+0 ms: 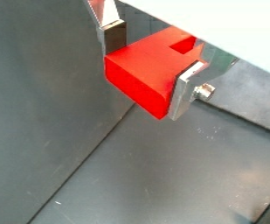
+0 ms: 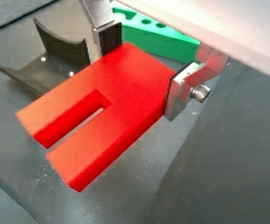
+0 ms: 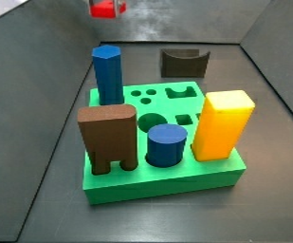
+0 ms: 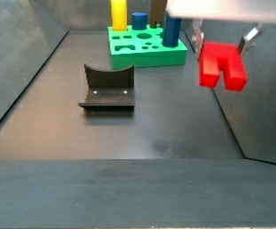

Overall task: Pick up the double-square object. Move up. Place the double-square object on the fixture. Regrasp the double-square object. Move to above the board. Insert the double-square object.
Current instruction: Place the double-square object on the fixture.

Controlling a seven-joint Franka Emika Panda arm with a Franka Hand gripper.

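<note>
Gripper [image 2: 143,68] status: jaws closed on the red piece [image 2: 96,114], which I read as held clear of the floor. In a side view the red piece [image 4: 222,64] hangs in the air beside and above the fixture [image 4: 106,89], with open floor beneath it and no contact with anything but the fingers [image 1: 189,88].

Position relative to the fixture: in a side view the board [image 4: 146,46] lies beyond the fixture, well apart from it; the gripper is off to one side of the fixture and higher. In a side view from the board's end, the fixture [image 3: 184,63] sits behind the board [image 3: 161,180] and the red piece [image 3: 103,9] shows only at the frame edge.

Handling, as I judge it:
- Rigid plastic, likely light; no flex visible under the grip.
- Smooth flat faces, so it may slip or pivot if clamped near one end.
- One end is slotted into two prongs; both wrist views show the fingers on the solid end, prongs projecting free.
- For the regrasp, I would take hold across flat parallel faces near the middle, not across the prongs.
</note>
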